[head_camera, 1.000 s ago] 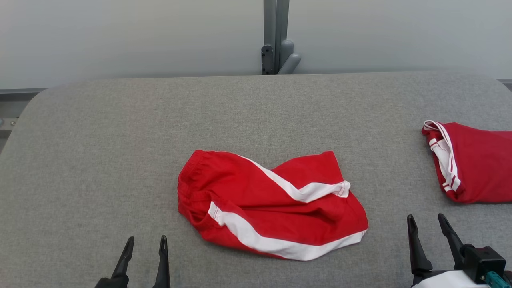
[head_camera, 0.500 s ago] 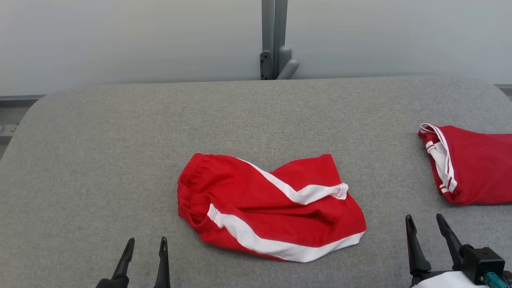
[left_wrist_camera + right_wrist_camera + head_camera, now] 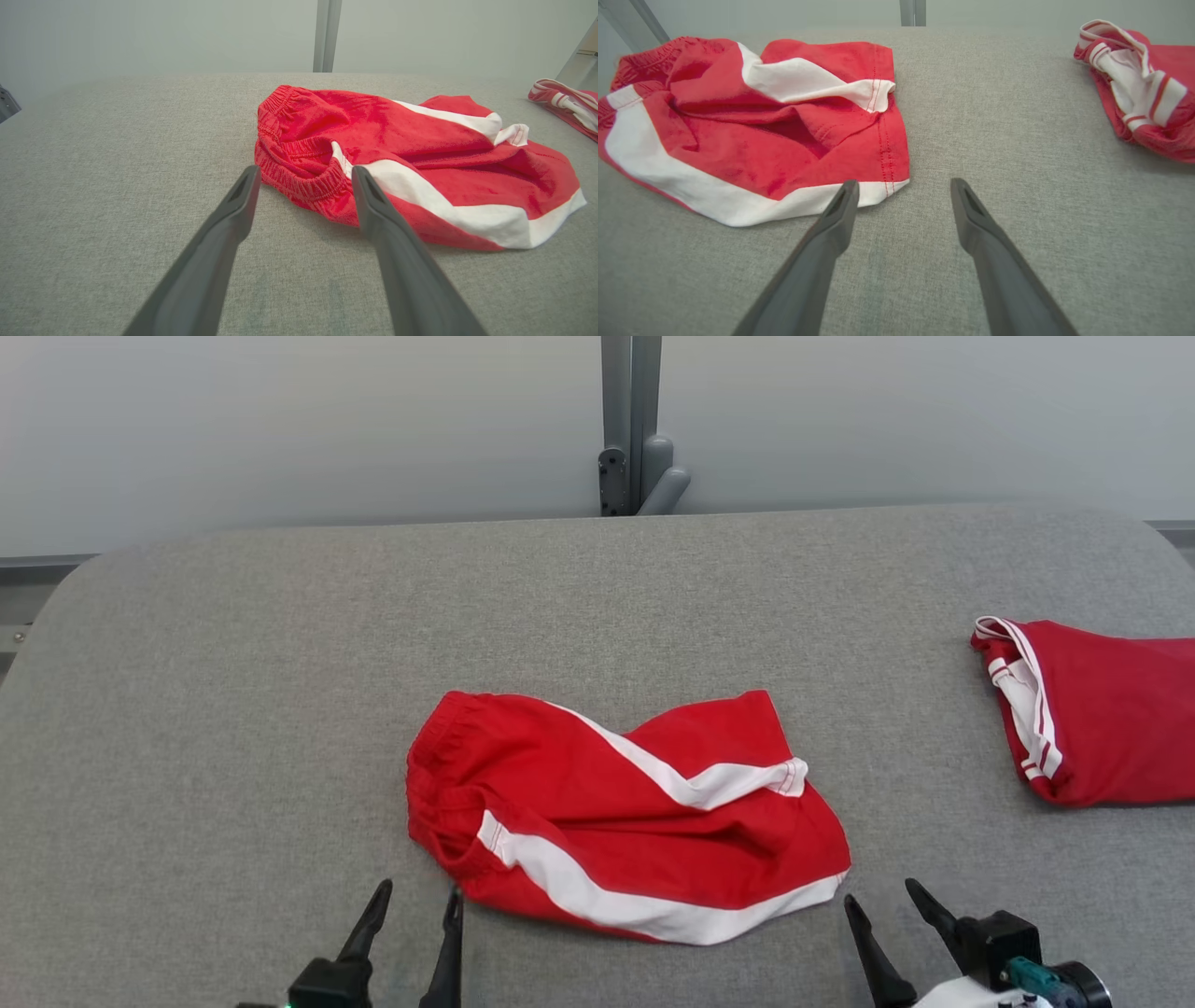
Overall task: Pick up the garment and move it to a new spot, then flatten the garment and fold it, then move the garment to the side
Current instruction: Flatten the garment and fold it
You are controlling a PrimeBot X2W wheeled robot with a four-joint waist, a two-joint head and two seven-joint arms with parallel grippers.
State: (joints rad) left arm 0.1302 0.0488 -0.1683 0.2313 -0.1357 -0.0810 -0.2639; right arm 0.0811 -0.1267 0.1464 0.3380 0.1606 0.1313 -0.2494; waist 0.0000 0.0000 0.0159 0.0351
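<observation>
**Garment Untouched, Pickup Pending**

Judging by the garment [image 3: 625,821], at the very start of the job. Bunched in a loose red heap with white stripes, near the front middle of the tabletop [image 3: 233,709], wrinkled, with folds lapping over one another. Not lifted, not flattened, not folded, not set aside; by this reading, every step left to do.

Facing the elastic waistband [image 3: 299,182] at the heap's left end with the left end effector [image 3: 419,890]: fingers spread, holding nothing, one tip right at the cloth's edge. Cannot tell whether touching.

Lined up near the white-edged hem corner [image 3: 887,186] at the heap's right end with the right end effector [image 3: 879,893]: likewise spread and empty, just beside the fabric.

Further out, toward the right edge of the tabletop, a second red garment [image 3: 1102,719] with white trim, well apart from the first and partly cut off by the frame. Beyond the far edge, a grey post [image 3: 630,429] against a pale wall.

As for containers, only the tabletop as carrier, bearing the two pieces of clothing.
</observation>
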